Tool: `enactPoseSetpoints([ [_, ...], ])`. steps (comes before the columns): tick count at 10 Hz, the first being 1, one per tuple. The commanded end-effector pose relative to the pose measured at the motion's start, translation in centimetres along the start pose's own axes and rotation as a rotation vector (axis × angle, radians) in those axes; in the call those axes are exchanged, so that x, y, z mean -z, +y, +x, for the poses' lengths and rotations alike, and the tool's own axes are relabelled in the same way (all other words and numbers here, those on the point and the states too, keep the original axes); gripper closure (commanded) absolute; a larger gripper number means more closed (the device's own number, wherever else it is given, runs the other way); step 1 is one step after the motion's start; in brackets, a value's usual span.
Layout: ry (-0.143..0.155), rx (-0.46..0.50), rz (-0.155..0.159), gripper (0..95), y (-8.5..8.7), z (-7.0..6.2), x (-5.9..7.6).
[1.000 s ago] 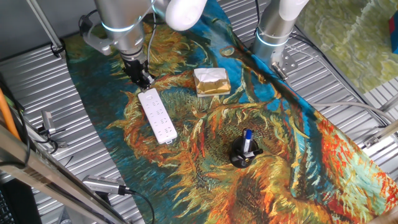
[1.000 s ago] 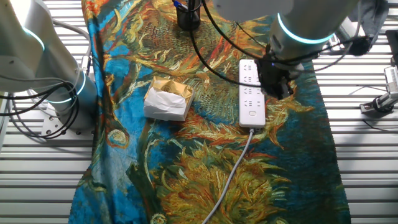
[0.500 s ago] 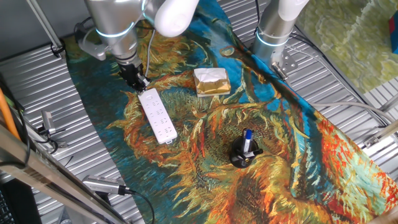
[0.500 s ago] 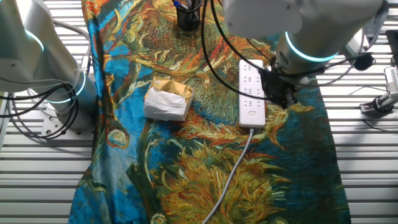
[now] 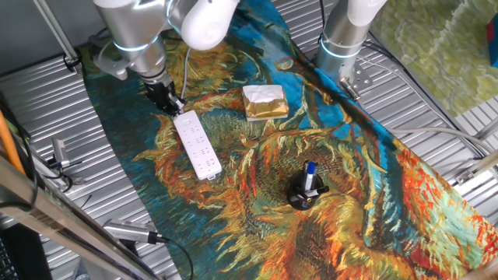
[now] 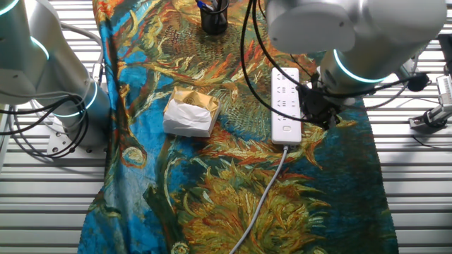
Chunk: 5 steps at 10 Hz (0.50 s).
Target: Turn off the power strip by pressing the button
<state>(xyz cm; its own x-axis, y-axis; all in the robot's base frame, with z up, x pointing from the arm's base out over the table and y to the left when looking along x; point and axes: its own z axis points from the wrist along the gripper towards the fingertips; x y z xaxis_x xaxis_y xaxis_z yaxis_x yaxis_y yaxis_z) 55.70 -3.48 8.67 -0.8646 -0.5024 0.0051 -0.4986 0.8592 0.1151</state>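
The power strip (image 5: 196, 145) lies flat on the sunflower-patterned cloth (image 5: 327, 233) in the left middle of one fixed view, running diagonally from upper left to lower right. In the other fixed view the same strip (image 6: 285, 104) stands almost vertical in the upper right of the frame, and its grey cable (image 6: 263, 201) leaves the lower end and curves down toward the bottom edge.

The gripper (image 5: 167, 99) is at the upper left end of the strip in one fixed view, just beside that end. In the other fixed view the gripper (image 6: 319, 111) is at the right side of the strip's lower end, very near to its edge. Whether it touches the plastic, I cannot tell. The dark fingers are seen only as one dark mass in both views, so I cannot tell if they are apart or together.

The gold-wrapped block (image 5: 264, 102) sits on the cloth to the right of the strip in one fixed view, well apart from it; in the other view it (image 6: 191, 113) is to the left of the strip. A black holder with a blue pen (image 5: 306, 190) stands in the lower middle of one fixed view, also well apart from the strip. A second robot arm base (image 5: 343, 39) stands at the upper right of that view.
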Motion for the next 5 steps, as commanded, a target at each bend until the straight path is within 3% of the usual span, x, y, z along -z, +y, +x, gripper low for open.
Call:
enactPoseSetpoints([
  [1,0.003,-0.001,-0.002,95.0,-0.12,0.05,-0.03],
  [5,0.008,-0.003,-0.007,95.0,-0.4,0.27,-0.55],
])
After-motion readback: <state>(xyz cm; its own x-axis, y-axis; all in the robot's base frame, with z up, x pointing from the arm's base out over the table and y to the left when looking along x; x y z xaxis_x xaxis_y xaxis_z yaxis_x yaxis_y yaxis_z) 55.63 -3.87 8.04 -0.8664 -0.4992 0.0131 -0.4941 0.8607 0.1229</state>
